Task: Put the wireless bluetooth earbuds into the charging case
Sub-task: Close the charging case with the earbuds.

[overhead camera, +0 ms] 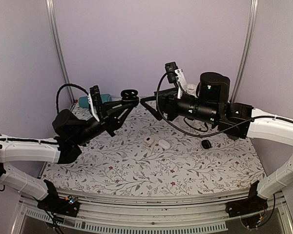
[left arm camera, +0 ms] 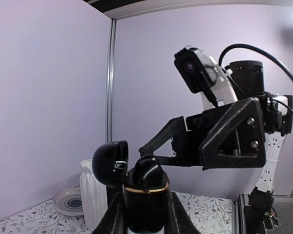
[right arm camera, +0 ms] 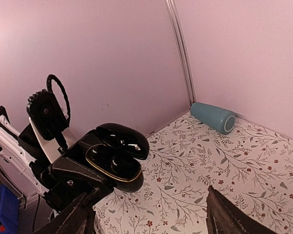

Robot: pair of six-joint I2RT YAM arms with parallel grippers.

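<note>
My left gripper (overhead camera: 129,99) is shut on the black charging case (overhead camera: 129,93) and holds it in the air at the back of the table. In the left wrist view the case (left arm camera: 145,202) stands between my fingers with its lid (left arm camera: 110,163) swung open, and a black earbud (left arm camera: 149,171) sticks up out of its gold-rimmed mouth. In the right wrist view the open case (right arm camera: 122,170) shows two dark buds (right arm camera: 118,163) in its wells. My right gripper (overhead camera: 149,101) is open and empty, just right of the case; the gripper (right arm camera: 151,224) shows nothing between its fingers.
A blue cylinder (right arm camera: 212,117) lies at the back left by the wall. Two small white pebble-like items (overhead camera: 156,142) lie mid-table. A black oval lump (overhead camera: 206,144) lies to the right. A white ribbed vase (left arm camera: 95,192) and a plate (left arm camera: 71,201) stand on the flowered table (overhead camera: 136,170).
</note>
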